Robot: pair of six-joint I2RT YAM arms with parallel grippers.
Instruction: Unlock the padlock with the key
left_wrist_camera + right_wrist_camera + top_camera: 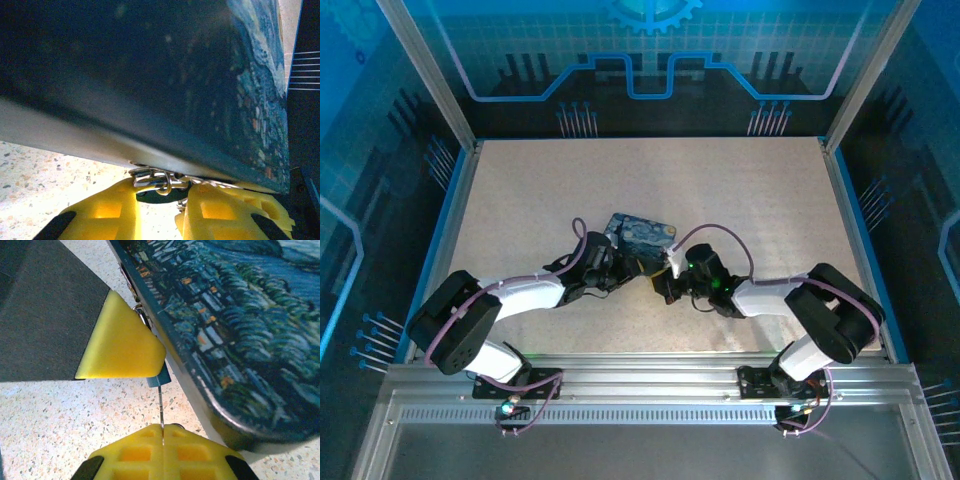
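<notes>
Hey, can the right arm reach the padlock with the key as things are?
Probably yes: the right gripper pinches the key, its blade reaching the blue padlock by the tin, nothing between them.

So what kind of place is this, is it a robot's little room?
Pretty much! It looks like a robot test booth, probably in a lab: the left arm and right arm are bolted to a metal rail, and blue circuit-pattern walls fence in the speckled table.
</notes>
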